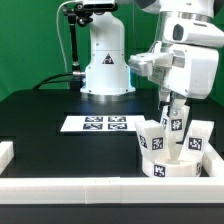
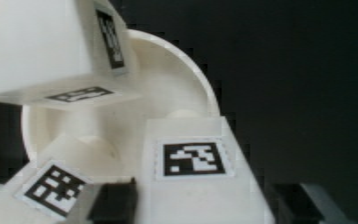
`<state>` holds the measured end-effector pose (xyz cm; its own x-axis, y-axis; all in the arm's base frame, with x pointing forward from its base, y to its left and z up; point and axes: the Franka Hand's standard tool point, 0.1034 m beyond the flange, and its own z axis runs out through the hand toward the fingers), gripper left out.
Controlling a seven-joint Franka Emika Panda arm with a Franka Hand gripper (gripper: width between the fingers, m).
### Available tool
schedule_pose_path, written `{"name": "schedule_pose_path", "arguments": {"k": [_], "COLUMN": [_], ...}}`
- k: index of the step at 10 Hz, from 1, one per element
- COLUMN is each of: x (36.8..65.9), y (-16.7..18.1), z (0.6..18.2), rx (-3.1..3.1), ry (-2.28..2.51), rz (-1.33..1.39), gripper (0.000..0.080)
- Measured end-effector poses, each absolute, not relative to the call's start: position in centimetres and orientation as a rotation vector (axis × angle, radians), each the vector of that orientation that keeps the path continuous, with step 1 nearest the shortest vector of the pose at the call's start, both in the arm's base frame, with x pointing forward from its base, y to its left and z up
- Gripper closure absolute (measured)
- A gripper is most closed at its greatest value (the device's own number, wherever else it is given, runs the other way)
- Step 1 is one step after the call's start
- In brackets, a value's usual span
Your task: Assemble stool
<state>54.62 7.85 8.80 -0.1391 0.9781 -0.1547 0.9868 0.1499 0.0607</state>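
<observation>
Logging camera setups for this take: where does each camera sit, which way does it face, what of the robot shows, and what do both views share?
Exterior view: off the arm, facing the arm's base across the black table; it shows the marker board and the gripper low over the stool parts.
Wrist view: on the wrist, looking closely at the tagged white stool parts; what look like its own dark fingertips show.
Shared: the stool parts and the gripper.
</observation>
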Motion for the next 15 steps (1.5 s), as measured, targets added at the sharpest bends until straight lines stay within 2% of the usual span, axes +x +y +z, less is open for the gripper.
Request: {"name": "schedule_pose_path", "arguments": {"k": [6, 15], "x": [54.61, 54.77], "y": [7.78, 7.34], "z": [8.77, 8.74], "rx": [2.222, 2.775], "ry": [1.986, 1.104], "rz": [-0.052, 0.054], "gripper": [0.0461, 0.0459]}}
